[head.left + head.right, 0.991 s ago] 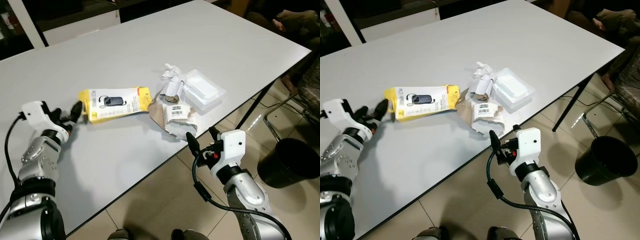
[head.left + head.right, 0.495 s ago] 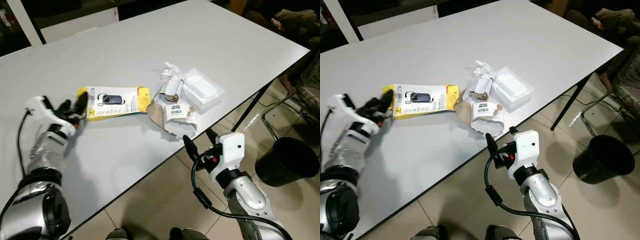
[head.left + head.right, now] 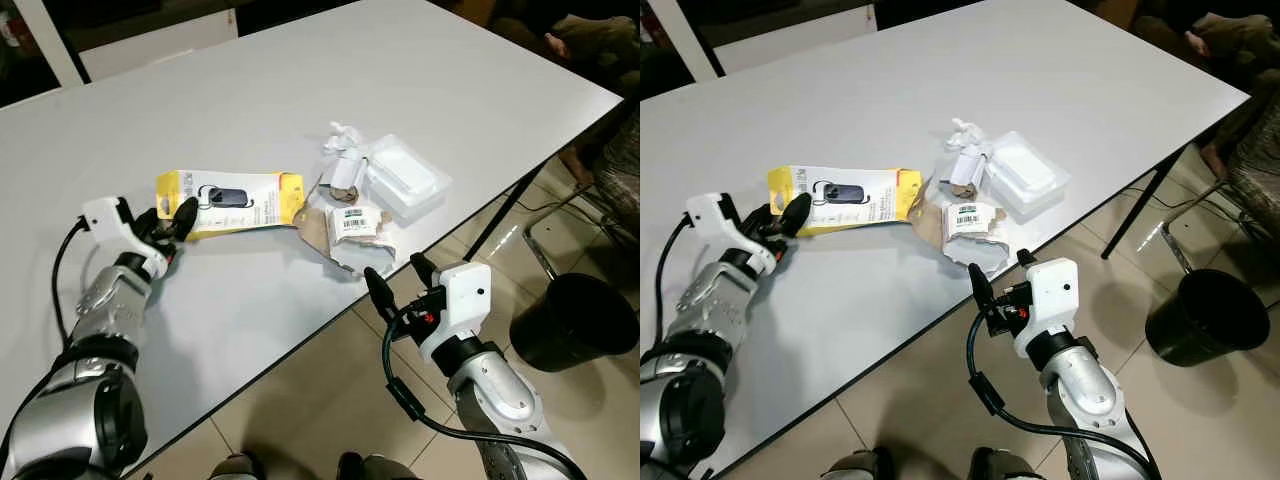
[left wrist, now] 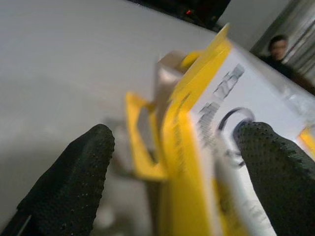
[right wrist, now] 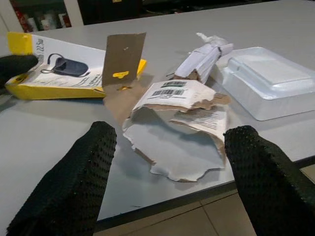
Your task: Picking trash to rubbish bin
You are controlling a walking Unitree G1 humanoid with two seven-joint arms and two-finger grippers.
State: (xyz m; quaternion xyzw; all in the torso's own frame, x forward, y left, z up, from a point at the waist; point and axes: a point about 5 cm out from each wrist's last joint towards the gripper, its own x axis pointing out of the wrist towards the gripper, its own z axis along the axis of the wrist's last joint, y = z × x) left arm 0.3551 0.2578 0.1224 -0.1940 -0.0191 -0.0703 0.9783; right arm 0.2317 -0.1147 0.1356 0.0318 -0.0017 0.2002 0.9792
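A yellow product package [image 3: 235,203] lies flat on the white table [image 3: 250,110]. My left gripper [image 3: 170,217] is open at the package's left end, and in the left wrist view the yellow edge [image 4: 189,147] stands between the two fingers [image 4: 69,182]. A torn brown and white paper envelope [image 3: 350,232] lies by the table's front edge. My right gripper [image 3: 393,279] hangs open just off that edge, facing the envelope [image 5: 177,123]. A black rubbish bin [image 3: 580,325] stands on the floor at the right.
A clear plastic tray [image 3: 405,180] and a crumpled white paper piece [image 3: 342,160] lie behind the envelope. A table leg [image 3: 500,215] runs down toward the floor between the table and the bin. A chair frame [image 3: 590,215] stands at the far right.
My left gripper has moved right along the table and now straddles the left end of the yellow package. The right arm has barely shifted.
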